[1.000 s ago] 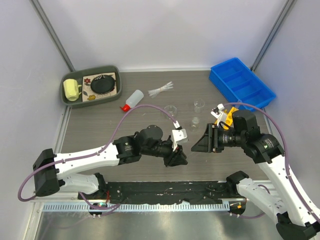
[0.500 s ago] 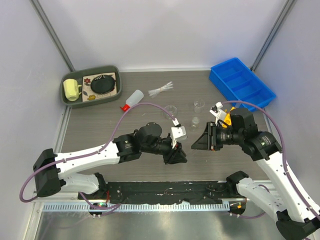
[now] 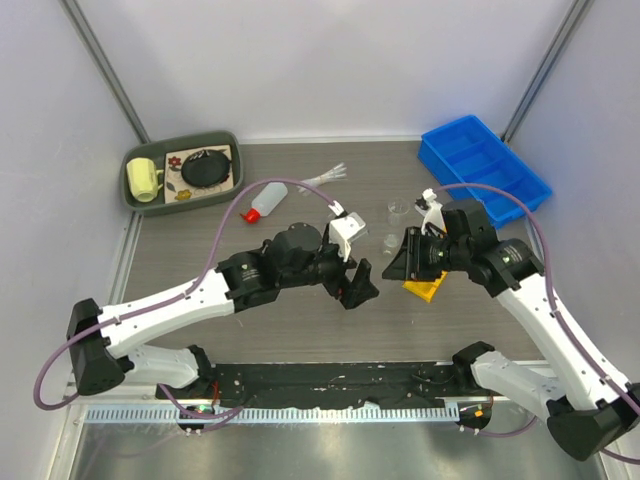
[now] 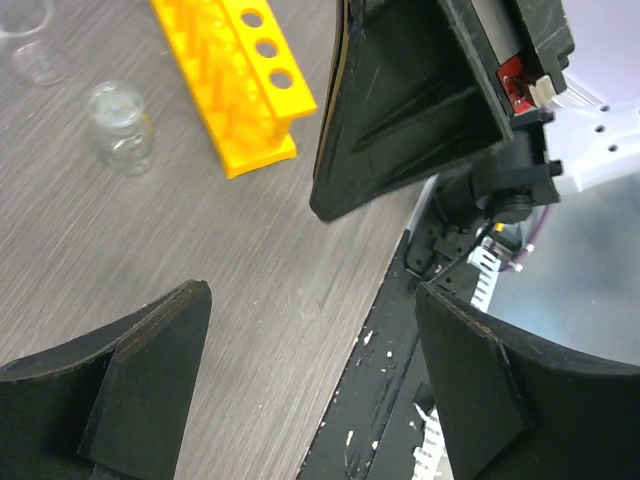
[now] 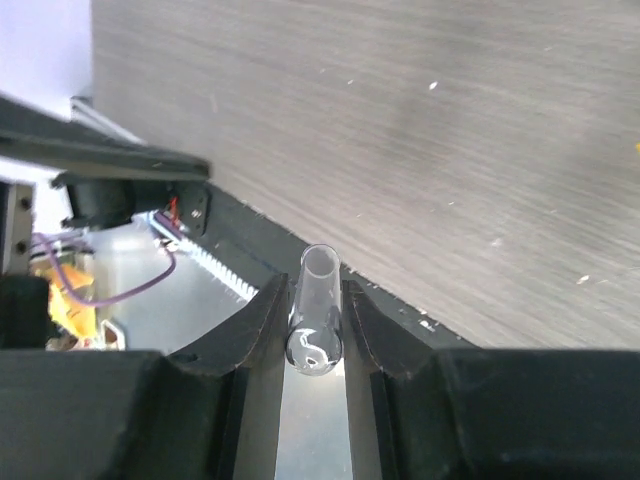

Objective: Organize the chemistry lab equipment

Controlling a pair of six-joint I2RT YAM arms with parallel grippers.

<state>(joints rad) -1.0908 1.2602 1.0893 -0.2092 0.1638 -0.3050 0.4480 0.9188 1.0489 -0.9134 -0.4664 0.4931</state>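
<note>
Fingers (image 5: 260, 320) of the right gripper (image 5: 313, 292) were clamped on a thin clear tube (image 5: 315, 318), its open mouth poking past the tips toward 12 o'clock. Only the right wrist camera showed that grip clearly. From overhead the tube was hidden behind the black jaws, or at least too faint to make out.

The left gripper (image 4: 312, 300) stood wide apart with nothing in it, bare grey table (image 4: 250, 260) between its tips. Its own camera picked up the long yellow rack (image 4: 235, 90) lying flat at 12 o'clock and a small glass beaker (image 4: 120, 125) upright at 11 o'clock, just beside the rack.

Overhead, the two grippers faced each other near mid-table. A second beaker (image 3: 398, 209) stood at 12 o'clock from the right gripper. The white squeeze bottle (image 3: 265, 198) lay on its side at 11 o'clock from the left gripper, and the pipettes (image 3: 322, 180) lay at 12.
</note>
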